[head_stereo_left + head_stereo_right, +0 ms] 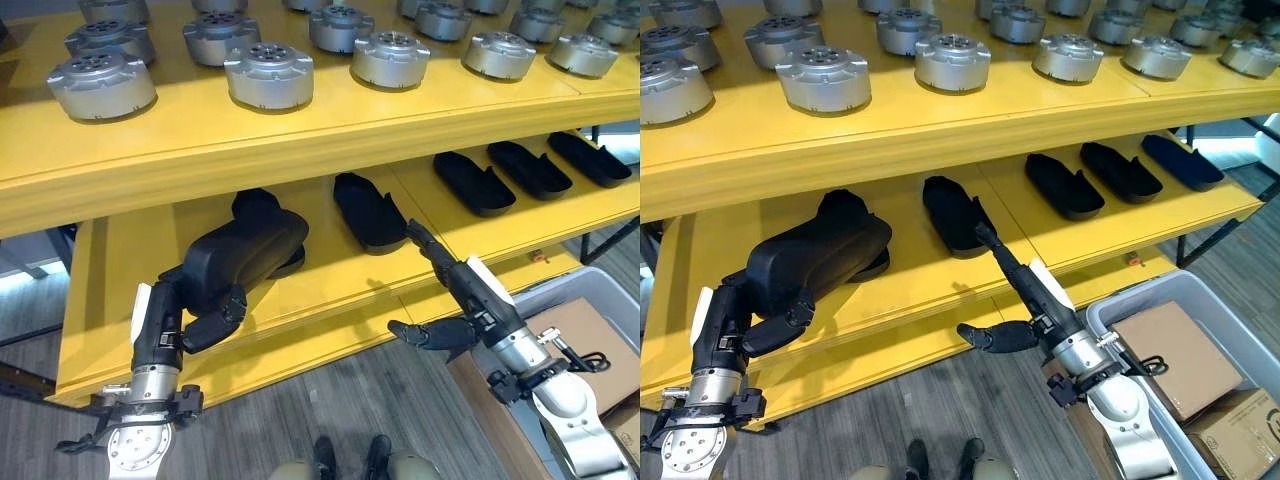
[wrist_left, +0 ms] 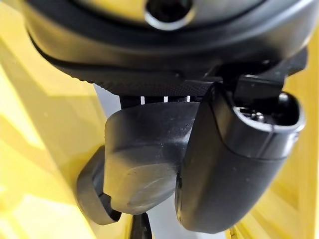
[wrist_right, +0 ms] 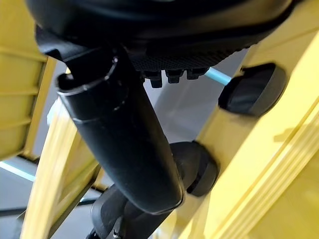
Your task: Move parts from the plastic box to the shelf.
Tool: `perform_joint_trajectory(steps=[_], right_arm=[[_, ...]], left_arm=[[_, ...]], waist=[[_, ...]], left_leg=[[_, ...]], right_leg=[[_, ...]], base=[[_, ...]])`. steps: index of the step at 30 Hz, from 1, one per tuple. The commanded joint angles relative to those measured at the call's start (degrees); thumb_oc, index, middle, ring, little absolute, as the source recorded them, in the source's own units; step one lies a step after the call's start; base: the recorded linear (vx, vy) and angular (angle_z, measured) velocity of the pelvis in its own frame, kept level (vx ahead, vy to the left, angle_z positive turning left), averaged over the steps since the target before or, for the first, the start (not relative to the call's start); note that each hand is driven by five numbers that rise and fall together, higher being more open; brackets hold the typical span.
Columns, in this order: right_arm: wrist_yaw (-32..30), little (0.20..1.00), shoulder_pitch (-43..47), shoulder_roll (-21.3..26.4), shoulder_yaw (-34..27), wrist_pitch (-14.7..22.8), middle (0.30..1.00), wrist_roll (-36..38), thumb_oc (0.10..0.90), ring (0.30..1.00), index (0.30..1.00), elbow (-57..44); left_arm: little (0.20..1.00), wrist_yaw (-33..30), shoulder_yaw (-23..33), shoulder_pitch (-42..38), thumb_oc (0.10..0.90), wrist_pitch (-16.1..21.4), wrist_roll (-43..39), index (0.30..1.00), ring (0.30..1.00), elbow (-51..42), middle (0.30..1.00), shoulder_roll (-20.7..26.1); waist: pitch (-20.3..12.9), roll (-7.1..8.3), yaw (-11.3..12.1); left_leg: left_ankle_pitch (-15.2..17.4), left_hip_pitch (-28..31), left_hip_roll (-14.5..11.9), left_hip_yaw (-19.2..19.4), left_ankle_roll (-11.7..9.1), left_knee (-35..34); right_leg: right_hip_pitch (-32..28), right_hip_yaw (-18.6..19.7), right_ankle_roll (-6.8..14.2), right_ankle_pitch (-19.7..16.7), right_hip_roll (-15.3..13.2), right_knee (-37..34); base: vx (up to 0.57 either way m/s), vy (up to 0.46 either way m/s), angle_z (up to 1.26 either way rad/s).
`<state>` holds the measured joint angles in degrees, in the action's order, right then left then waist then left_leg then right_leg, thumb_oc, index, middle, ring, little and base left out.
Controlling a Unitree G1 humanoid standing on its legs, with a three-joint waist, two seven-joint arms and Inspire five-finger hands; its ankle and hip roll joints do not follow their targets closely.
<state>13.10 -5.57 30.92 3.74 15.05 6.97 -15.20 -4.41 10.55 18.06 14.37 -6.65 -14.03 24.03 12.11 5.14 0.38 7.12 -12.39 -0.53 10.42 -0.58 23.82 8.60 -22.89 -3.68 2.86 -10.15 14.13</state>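
Observation:
My left hand (image 1: 165, 325) is shut on a large black shell-shaped part (image 1: 245, 252), its thumb (image 1: 215, 315) curled under the part's near end. The part is tilted over the left of the lower yellow shelf (image 1: 330, 290), held above another black part (image 1: 258, 205) that lies there. My right hand (image 1: 480, 300) is open, with straight fingers (image 1: 432, 255) pointing at the shelf's front edge beside a flat black part (image 1: 368, 210) and its thumb (image 1: 430, 332) spread out below. The grey plastic box (image 1: 1160, 290) stands at the lower right, under my right arm.
Three more black parts (image 1: 525, 168) lie in a row on the right of the lower shelf. Several round silver metal parts (image 1: 268, 75) cover the upper shelf (image 1: 300, 140). Cardboard boxes (image 1: 1175, 355) sit in the plastic box. Wooden floor (image 1: 340, 420) runs below the shelf.

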Motion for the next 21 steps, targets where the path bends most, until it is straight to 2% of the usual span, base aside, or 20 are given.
perform_joint_trajectory(steps=[1, 3, 4, 5, 6, 7, 8, 9, 10, 12, 13, 14, 15, 16, 18, 21], right_arm=[[-3.20, 1.000, 4.81, 0.56, -2.06, 6.47, 1.000, 3.94, 0.900, 1.000, 1.000, -5.06], [-3.89, 1.000, 5.32, 0.51, -1.68, 6.70, 1.000, 4.55, 0.900, 1.000, 1.000, -4.81], [-3.92, 1.000, 5.45, 0.58, -1.63, 6.75, 1.000, 4.56, 0.900, 1.000, 1.000, -4.70], [-5.43, 1.000, 6.41, 1.11, -1.47, 7.54, 1.000, 3.87, 0.900, 1.000, 1.000, -4.45], [-5.90, 1.000, 6.45, 1.17, -1.72, 7.76, 1.000, 3.60, 0.900, 1.000, 1.000, -4.29], [-6.66, 1.000, 6.49, 1.29, -2.19, 7.90, 1.000, 3.23, 0.900, 1.000, 1.000, -4.08], [-6.69, 1.000, 6.43, 1.39, -2.23, 8.08, 1.000, 3.21, 0.900, 1.000, 1.000, -3.97], [-6.88, 1.000, 6.42, 1.38, -2.15, 8.24, 1.000, 2.50, 0.900, 1.000, 1.000, -3.87], [-7.00, 1.000, 5.89, 1.37, -2.15, 7.99, 1.000, 2.30, 0.900, 1.000, 1.000, -3.85], [-6.20, 1.000, 4.78, 0.85, -2.54, 7.89, 1.000, 3.10, 0.900, 1.000, 1.000, -4.04], [-6.15, 1.000, 4.66, 0.82, -2.61, 7.85, 1.000, 3.14, 0.900, 1.000, 1.000, -4.13], [-5.35, 1.000, 3.67, 0.80, -2.71, 7.26, 1.000, 2.49, 0.900, 1.000, 1.000, -4.42], [-5.34, 1.000, 3.57, 0.77, -2.73, 7.23, 1.000, 2.49, 0.900, 1.000, 1.000, -4.48], [-4.50, 1.000, 1.93, 0.46, -3.29, 6.64, 1.000, 2.67, 0.900, 1.000, 1.000, -4.64], [-4.12, 1.000, 0.96, 0.28, -3.74, 6.37, 1.000, 2.56, 0.900, 1.000, 1.000, -5.01], [-3.31, 1.000, -2.53, -0.77, -6.14, 5.79, 1.000, 2.13, 0.900, 1.000, 1.000, -5.84]], left_arm=[[0.300, -3.19, 3.30, -6.82, 0.400, 8.51, -3.27, 0.300, 0.300, -10.88, 0.300, 0.46], [0.300, -4.29, 3.50, -7.67, 0.400, 8.68, -3.61, 0.300, 0.300, -11.41, 0.300, 0.89], [0.300, -4.36, 3.50, -7.77, 0.400, 8.69, -3.58, 0.300, 0.300, -11.34, 0.300, 0.86], [0.300, -5.27, 3.48, -9.53, 0.400, 8.90, -3.96, 0.300, 0.300, -11.65, 0.300, 1.74], [0.300, -5.66, 3.50, -9.93, 0.400, 8.70, -3.91, 0.300, 0.300, -11.62, 0.300, 1.59], [0.300, -5.72, 3.18, -10.26, 0.400, 8.56, -4.02, 0.300, 0.300, -11.27, 0.300, 1.50], [0.300, -5.47, 2.95, -10.08, 0.400, 8.72, -4.03, 0.300, 0.300, -11.12, 0.300, 1.29], [0.300, -5.49, 2.63, -10.12, 0.400, 8.93, -4.06, 0.300, 0.300, -10.91, 0.300, 1.23], [0.300, -5.22, 2.36, -10.02, 0.400, 8.90, -4.44, 0.300, 0.300, -10.83, 0.300, 1.15], [0.300, -4.83, 2.73, -9.23, 0.400, 8.74, -4.36, 0.300, 0.300, -10.53, 0.300, 0.98], [0.300, -4.82, 2.69, -9.19, 0.400, 8.74, -4.36, 0.300, 0.300, -10.54, 0.300, 1.01], [0.300, -4.09, 2.54, -8.38, 0.400, 8.54, -4.31, 0.300, 0.300, -10.40, 0.300, 1.18], [0.300, -4.08, 2.52, -8.32, 0.400, 8.53, -4.32, 0.300, 0.300, -10.43, 0.300, 1.20], [0.300, -3.10, 2.45, -7.70, 0.400, 8.26, -4.86, 0.300, 0.300, -10.87, 0.300, 1.71], [0.300, -2.78, 2.46, -7.30, 0.400, 8.14, -4.99, 0.300, 0.300, -10.70, 0.300, 2.00], [0.300, -2.28, 2.43, -7.10, 0.400, 7.88, -4.81, 0.300, 0.300, -10.60, 0.300, 2.59]], waist=[[-2.03, -2.29, -3.07], [-1.89, -3.68, -3.74], [-2.11, -3.67, -3.82], [-1.50, -4.61, -4.76], [-1.62, -5.02, -4.77], [-1.81, -5.43, -5.26], [-2.11, -5.61, -5.49], [-2.18, -6.04, -4.79], [-2.69, -6.12, -4.27], [-3.32, -5.81, -4.04], [-3.29, -5.71, -4.05], [-3.84, -5.20, -3.97], [-3.74, -5.06, -3.93], [-4.28, -4.49, -3.78], [-4.27, -4.15, -3.81], [-4.65, -3.06, -4.51]], left_leg=[[-12.69, 10.07, -19.13, -3.49, -6.26, -10.13], [-20.08, 11.30, -23.72, -3.91, -7.37, -17.86], [-20.68, 11.58, -23.71, -3.82, -7.62, -18.92], [-28.29, 11.05, -27.71, -2.30, -9.57, -25.68], [-31.03, 11.44, -28.69, -1.25, -10.83, -27.67], [-30.77, 11.40, -28.99, 0.41, -12.11, -28.76], [-28.76, 12.50, -29.16, 1.85, -12.57, -28.82], [-30.24, 12.15, -29.63, 1.30, -13.03, -28.82], [-28.78, 12.82, -29.18, 0.68, -13.03, -28.82], [-24.97, 13.34, -28.19, 0.34, -12.22, -28.44], [-24.90, 13.42, -28.07, 0.34, -12.16, -28.42], [-20.76, 13.84, -26.43, 0.35, -11.38, -28.26], [-20.65, 14.05, -26.24, 0.44, -11.26, -28.24], [-16.54, 14.46, -24.55, 0.57, -10.20, -27.64], [-15.56, 14.60, -23.68, 0.42, -9.96, -26.99], [-11.49, 14.66, -21.18, 0.30, -9.03, -24.85]], right_leg=[[-4.69, 0.70, 7.32, 0.82, -0.16, -3.36], [-0.64, 0.78, 8.17, 2.07, -1.59, 1.70], [0.05, 0.84, 8.17, 2.80, -1.76, 2.82], [5.20, 1.10, 8.54, 3.47, -4.25, 9.01], [6.87, 0.96, 8.97, 4.02, -5.35, 11.60], [7.49, 1.05, 9.83, 5.77, -6.37, 14.53], [8.33, 1.02, 9.88, 6.19, -6.65, 16.03], [9.21, 1.18, 9.68, 5.23, -6.66, 17.03], [9.77, 1.66, 9.89, 5.79, -7.23, 18.33], [8.78, 2.30, 10.45, 5.96, -8.30, 18.56], [8.67, 2.31, 10.53, 5.95, -8.42, 18.55], [7.17, 2.60, 11.58, 5.22, -9.70, 17.36], [6.97, 2.68, 11.70, 5.14, -9.85, 17.25], [4.92, 2.59, 12.66, 4.19, -11.18, 15.45], [3.55, 2.43, 13.19, 3.66, -11.82, 14.48], [-0.75, 1.33, 15.19, 0.68, -14.12, 10.39]], base=[[-0.01, 0.180, -0.04], [-0.08, 0.182, 0.01], [-0.19, 0.323, 0.09], [-0.16, 0.317, 0.15], [-0.13, 0.399, 0.27], [0.03, 0.199, 0.32], [0.01, 0.202, 0.27], [0.00, 0.182, 0.19], [0.02, 0.208, -0.01], [0.06, 0.161, -0.05], [0.08, 0.212, 0.22], [0.06, 0.147, 0.32], [0.14, 0.281, 0.26], [0.10, 0.216, 0.17], [0.09, 0.221, 0.15], [0.07, 0.217, 0.19]])
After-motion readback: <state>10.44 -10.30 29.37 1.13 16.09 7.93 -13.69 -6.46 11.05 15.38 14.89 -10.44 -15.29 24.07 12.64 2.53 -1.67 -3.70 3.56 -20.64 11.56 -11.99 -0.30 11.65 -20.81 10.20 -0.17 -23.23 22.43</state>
